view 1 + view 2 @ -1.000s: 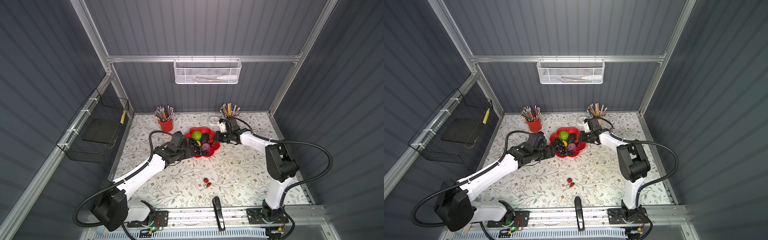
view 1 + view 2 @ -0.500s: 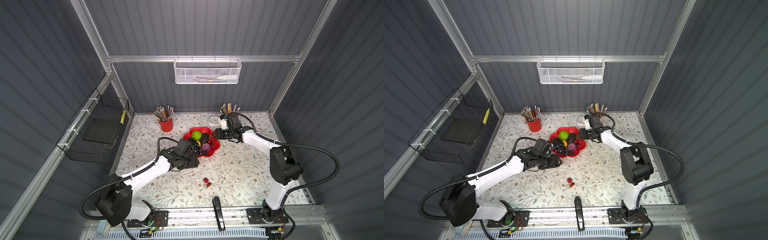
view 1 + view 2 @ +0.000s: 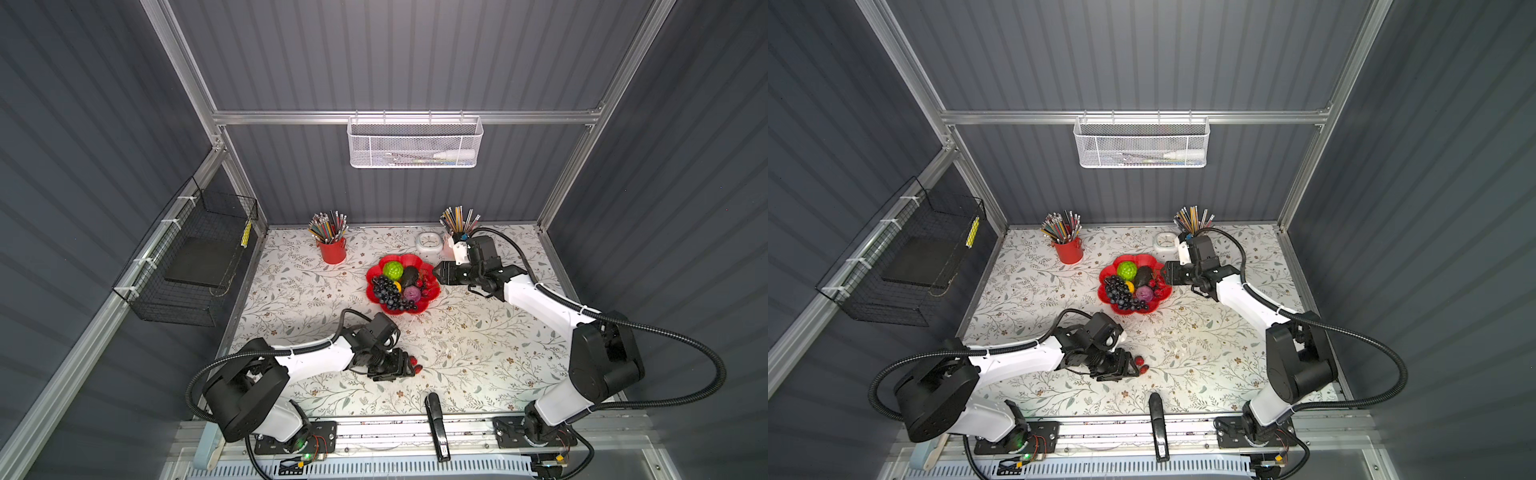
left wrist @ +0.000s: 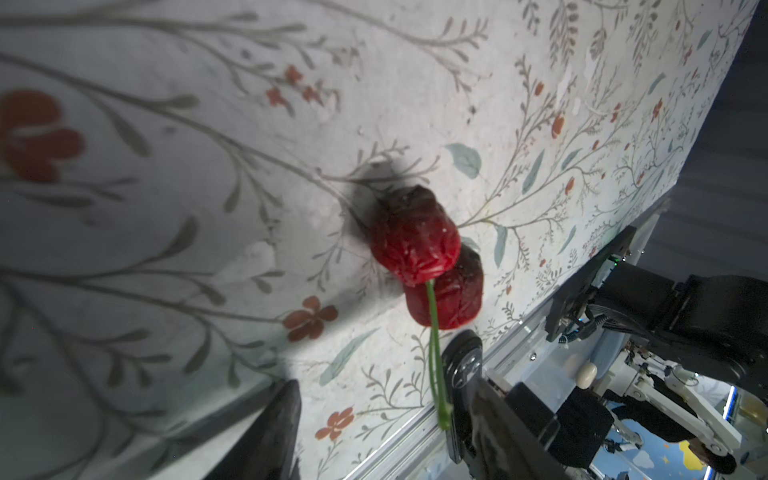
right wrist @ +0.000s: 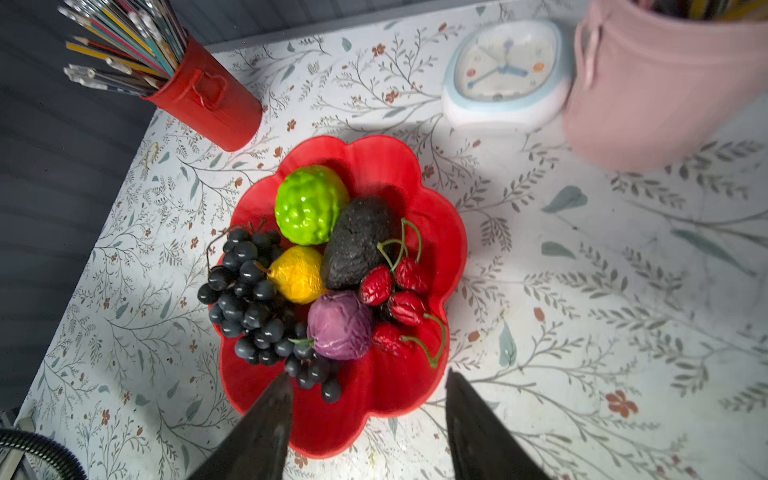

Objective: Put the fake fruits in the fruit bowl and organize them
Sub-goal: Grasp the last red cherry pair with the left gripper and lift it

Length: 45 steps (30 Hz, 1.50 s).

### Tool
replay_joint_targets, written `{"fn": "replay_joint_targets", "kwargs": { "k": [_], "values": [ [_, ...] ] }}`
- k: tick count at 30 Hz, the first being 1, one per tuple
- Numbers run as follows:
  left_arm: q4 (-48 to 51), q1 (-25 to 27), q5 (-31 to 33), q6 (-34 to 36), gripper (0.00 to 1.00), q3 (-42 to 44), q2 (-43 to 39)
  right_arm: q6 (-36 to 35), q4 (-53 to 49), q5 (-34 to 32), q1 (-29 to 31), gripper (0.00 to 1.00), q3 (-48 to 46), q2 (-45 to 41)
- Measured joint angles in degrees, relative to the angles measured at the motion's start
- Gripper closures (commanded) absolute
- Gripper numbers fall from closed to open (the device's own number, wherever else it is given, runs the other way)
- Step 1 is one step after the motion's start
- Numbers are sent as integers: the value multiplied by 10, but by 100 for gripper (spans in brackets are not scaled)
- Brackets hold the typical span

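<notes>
The red flower-shaped fruit bowl (image 3: 412, 259) (image 3: 1144, 260) (image 5: 374, 158) holds a grape bunch (image 5: 249, 299), a green bumpy ball (image 5: 307, 203), a yellow pear (image 5: 297, 274), an avocado (image 5: 357, 241), a purple fruit (image 5: 338, 324) and red cherries (image 5: 395, 291). One more cherry pair (image 3: 415, 364) (image 3: 1141, 363) (image 4: 419, 245) lies on the table near the front. My left gripper (image 3: 404, 367) (image 3: 1128, 368) (image 4: 384, 386) is open just left of it, with the green stem between its fingers. Over the bowl's right rim, my right gripper (image 3: 437, 273) (image 3: 1167, 276) (image 5: 369, 376) stands open and holds nothing.
A red pencil cup (image 3: 332, 251) stands at the back left. A small clock (image 3: 429, 241) and a pink pencil cup (image 5: 665, 83) stand behind the right gripper. A black tool (image 3: 434, 415) lies across the table's front edge. A wire basket (image 3: 195, 266) hangs on the left wall.
My left arm has swung from the bowl's left side toward the front, down to the cherry pair on the table. My right gripper has stayed at the bowl's right edge and opened.
</notes>
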<state>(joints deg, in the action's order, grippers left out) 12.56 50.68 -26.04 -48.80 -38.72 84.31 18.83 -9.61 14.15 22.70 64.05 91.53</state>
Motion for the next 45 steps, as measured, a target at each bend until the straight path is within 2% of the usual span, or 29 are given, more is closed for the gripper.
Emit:
{"fn": "replay_joint_targets", "kwargs": {
  "k": [5,10,17,21,30,38,45],
  "values": [
    [-37,2,-17,-8,47,0,22,14,4,7,2,42,-26,0],
    [-45,2,-18,-14,66,-1,34,20,14,12,6,42,-27,0],
    [-38,2,7,-12,72,-7,33,24,26,17,12,43,-27,0],
    [-31,2,16,-10,83,-14,33,30,28,21,18,43,-27,2],
    [-29,2,27,-3,100,-28,33,32,35,24,22,43,-27,9],
    [27,2,32,17,100,-64,22,32,37,26,22,43,-27,16],
    [132,-3,56,76,100,-198,12,27,30,18,22,41,-55,-20]
  ]
}}
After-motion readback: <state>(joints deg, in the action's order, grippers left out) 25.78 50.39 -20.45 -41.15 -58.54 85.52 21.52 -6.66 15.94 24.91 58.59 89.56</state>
